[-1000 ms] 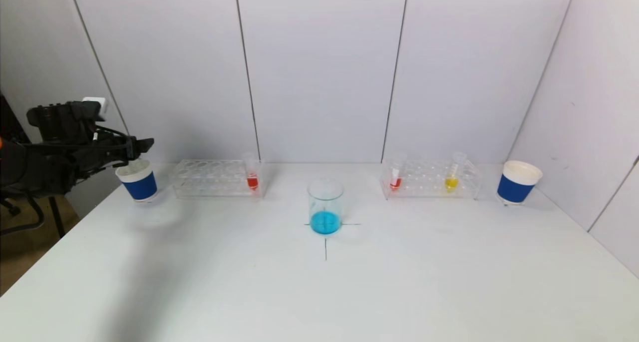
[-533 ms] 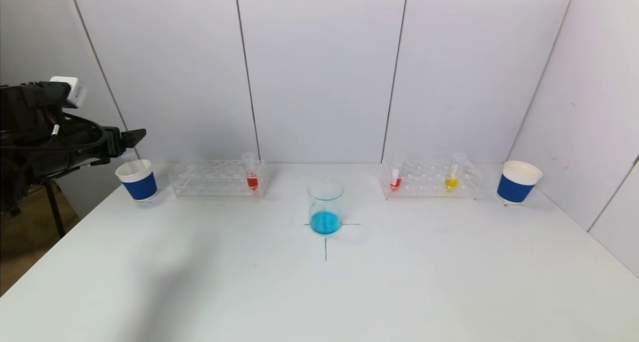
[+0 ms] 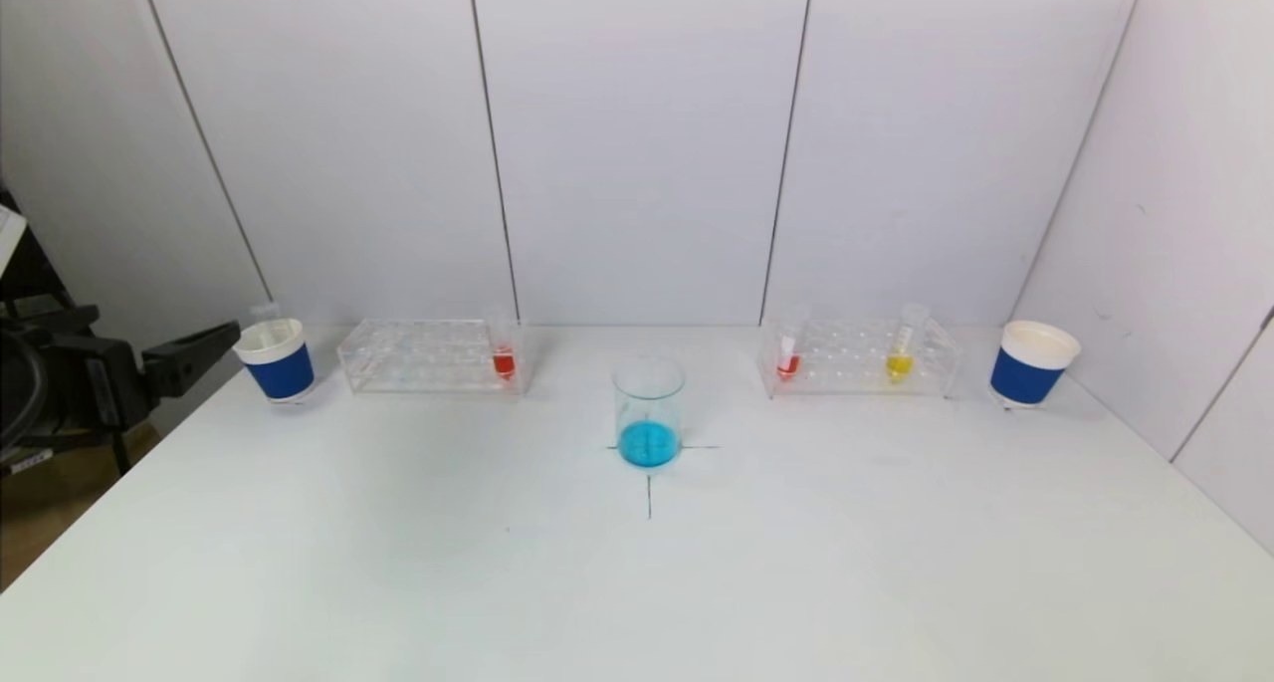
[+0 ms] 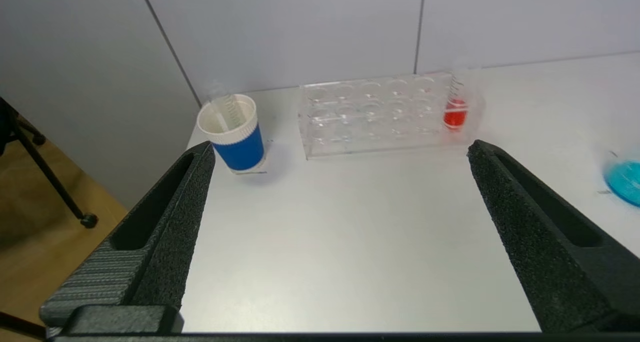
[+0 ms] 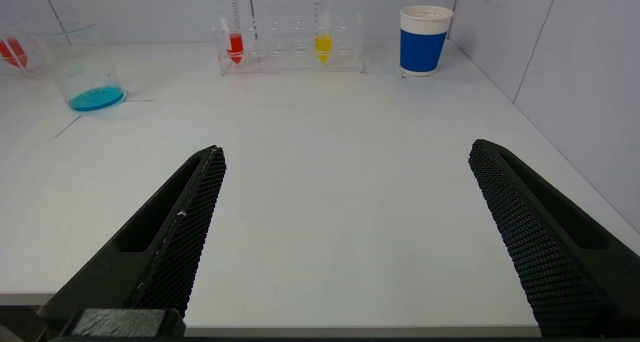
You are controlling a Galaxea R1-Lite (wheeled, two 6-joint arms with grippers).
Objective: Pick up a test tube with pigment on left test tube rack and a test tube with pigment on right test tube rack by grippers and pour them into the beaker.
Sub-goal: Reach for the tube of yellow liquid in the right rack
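Note:
A glass beaker (image 3: 649,410) with blue liquid stands on the table centre. The clear left rack (image 3: 428,356) holds one tube of red pigment (image 3: 504,361). The clear right rack (image 3: 858,357) holds a red tube (image 3: 788,363) and a yellow tube (image 3: 900,362). My left gripper (image 3: 214,343) is open and empty at the table's left edge, beside the left blue cup (image 3: 276,359); the left wrist view (image 4: 340,150) shows a clear empty tube (image 4: 227,113) inside that cup. My right gripper (image 5: 347,150) is open and empty over the near right table, out of the head view.
A second blue paper cup (image 3: 1032,362) stands at the far right, next to the right rack. White wall panels close the back and right sides. A black cross mark (image 3: 649,483) lies under the beaker. The table's left edge drops to the floor.
My left arm has pulled back from above the left blue cup, rising and moving left toward the table's edge. The empty tube stays in the cup.

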